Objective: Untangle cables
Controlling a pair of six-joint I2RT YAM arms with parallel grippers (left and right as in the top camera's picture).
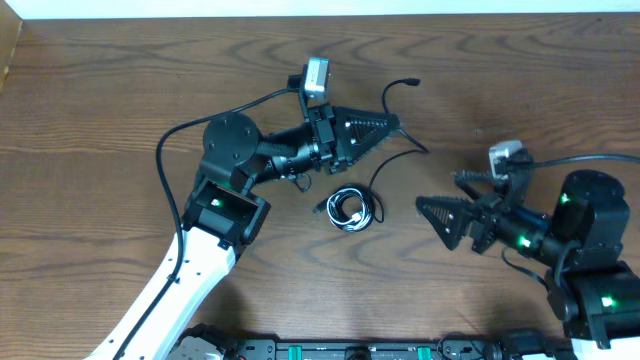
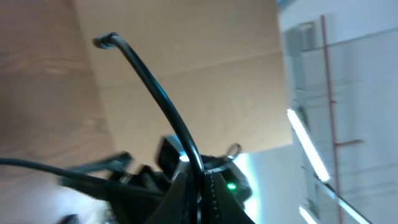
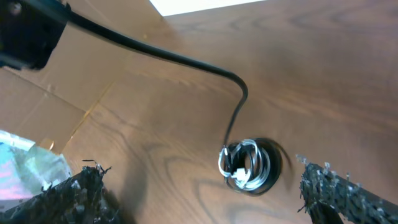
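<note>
Bare desk [image 1: 100, 90] lies open between the right hand [image 1: 437, 192] and the coiled cables [image 1: 350, 210]. The left hand [image 1: 390, 125] and the black cable [image 3: 186, 60] it pinches bar the far side.

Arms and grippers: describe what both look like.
Left arm: white lower link, black joints, green light. Right arm: black, green lights, thick black cable. Left gripper and right gripper: black, ribbed, triangular fingers. A silver camera sits on each wrist.

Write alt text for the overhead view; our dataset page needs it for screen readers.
The left gripper is shut on a thin black cable; a coiled black-and-white bundle lies on the wooden table near the open right gripper.
</note>
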